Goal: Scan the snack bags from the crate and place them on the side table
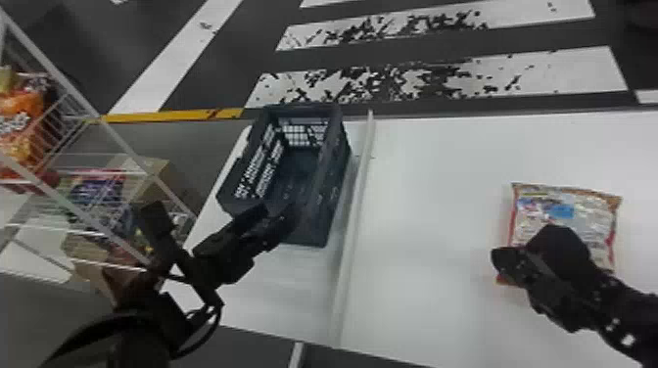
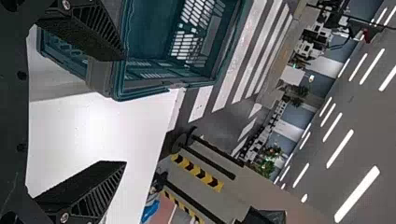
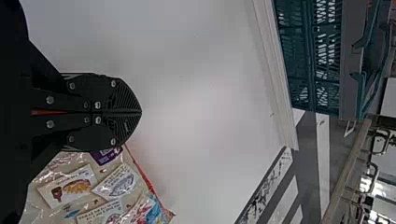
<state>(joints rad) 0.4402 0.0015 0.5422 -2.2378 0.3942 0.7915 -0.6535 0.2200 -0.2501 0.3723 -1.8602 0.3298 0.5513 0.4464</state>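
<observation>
The dark crate [image 1: 333,195] stands on the white surface left of the ridge. At its near end is my left gripper [image 1: 275,218]; in the left wrist view this gripper [image 2: 125,110] is open, one finger overlapping the crate [image 2: 105,77] and nothing between the fingers. A snack bag [image 1: 577,208] lies flat on the side table [image 1: 431,195]. Above the bag's near left part is my right gripper [image 1: 508,259]. Seen from the right wrist, that gripper [image 3: 141,112] is shut with nothing held, beside the snack bag [image 3: 107,186].
A wire shelf rack [image 1: 112,132] with colourful snack packs stands at the far left, close to the left arm. A raised white ridge [image 1: 355,195] separates the crate's surface from the side table. Striped floor lies beyond the table's far edge.
</observation>
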